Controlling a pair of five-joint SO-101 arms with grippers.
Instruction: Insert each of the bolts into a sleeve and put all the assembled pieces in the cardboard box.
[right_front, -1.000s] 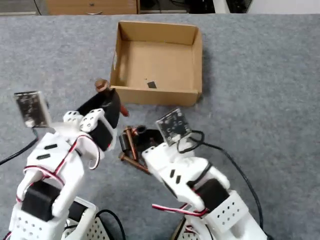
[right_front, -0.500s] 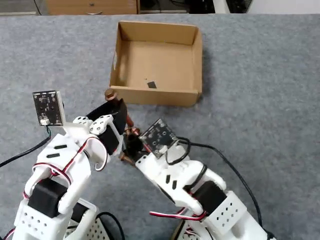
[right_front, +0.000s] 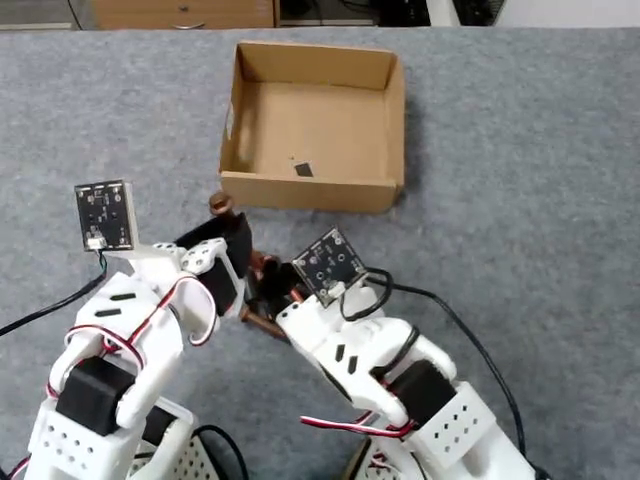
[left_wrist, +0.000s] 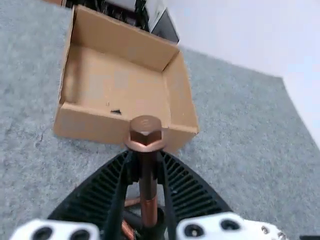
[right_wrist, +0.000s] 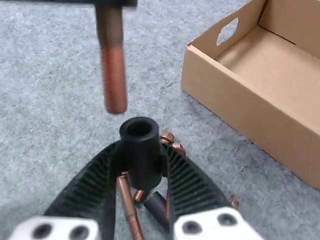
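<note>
My left gripper (left_wrist: 145, 170) is shut on a copper bolt (left_wrist: 145, 165), hex head up, shaft pointing down. That same bolt (right_wrist: 113, 65) hangs just above the black sleeve (right_wrist: 140, 150), on which my right gripper (right_wrist: 141, 165) is shut with the sleeve's open bore facing up. Bolt tip and sleeve mouth stand slightly apart. From above, the bolt head (right_front: 221, 204) shows at the left gripper (right_front: 228, 235), with the right gripper (right_front: 268, 290) close beside it. The open cardboard box (right_front: 313, 125) stands behind them with no pieces in it.
Several loose copper bolts (right_wrist: 131, 215) and another black sleeve (right_wrist: 156, 204) lie on the grey carpet under my right gripper. Bolts (right_front: 258, 322) peek out between the arms. Open carpet spreads to the right of the box.
The left gripper carried the bolt rightward and lower, over the sleeve. The right arm stayed nearly still, holding the sleeve under the bolt.
</note>
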